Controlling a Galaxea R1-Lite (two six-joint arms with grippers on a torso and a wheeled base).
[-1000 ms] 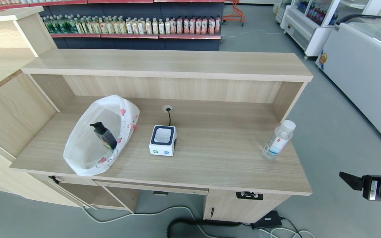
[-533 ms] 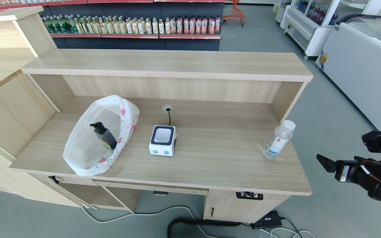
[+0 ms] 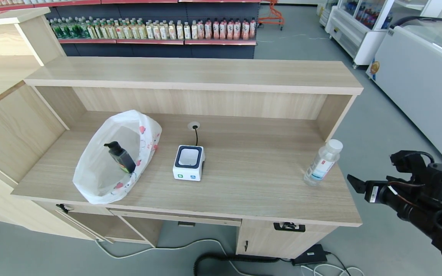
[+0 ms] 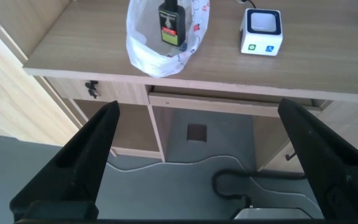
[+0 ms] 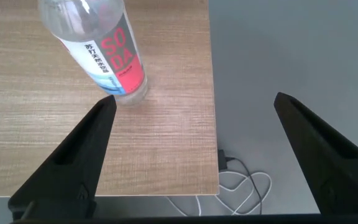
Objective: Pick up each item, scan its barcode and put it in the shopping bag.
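The water bottle [image 3: 322, 163] stands upright near the right edge of the bench [image 3: 251, 168], just left of the right gripper [image 5: 194, 102], whose fingers are spread wide and not touching it, with open floor to the right.

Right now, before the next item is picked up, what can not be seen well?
- water bottle: cap cut off by the right wrist view's edge; barcode too small to find in the head view.
- pump bottle in the shopping bag: pump head cut off by the left wrist view's edge.
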